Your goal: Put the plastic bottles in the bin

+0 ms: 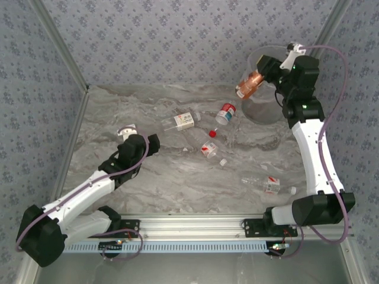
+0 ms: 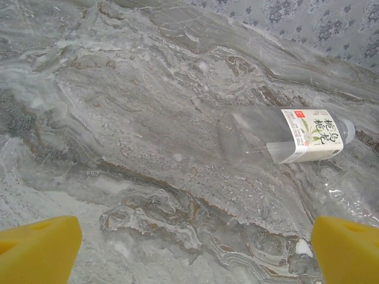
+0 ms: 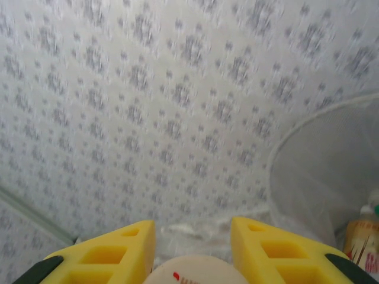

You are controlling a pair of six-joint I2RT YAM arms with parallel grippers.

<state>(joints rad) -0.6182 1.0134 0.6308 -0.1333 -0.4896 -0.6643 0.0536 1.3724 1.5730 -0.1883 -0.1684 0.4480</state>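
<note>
Red-gold bottle (image 1: 251, 84): upper right of the top view, tilted, at the bin's left rim.
Right gripper (image 1: 259, 76): clamped on the red-gold bottle.
Bin (image 1: 261, 111): round, translucent, in the table's far right corner; a brown bottle (image 3: 362, 239) is inside.
Table bottles: white-label bottle (image 1: 178, 121), red-cap bottle (image 1: 225, 112), red-label bottle (image 1: 205, 145) and lower-right bottle (image 1: 270, 186), all lying flat and apart.
Left gripper (image 1: 156, 142): jaws wide, empty, near the white-label bottle.
Open room: bare table (image 1: 118, 112) at left.
Surface: grey marbled; patterned walls (image 1: 177, 41).
</note>
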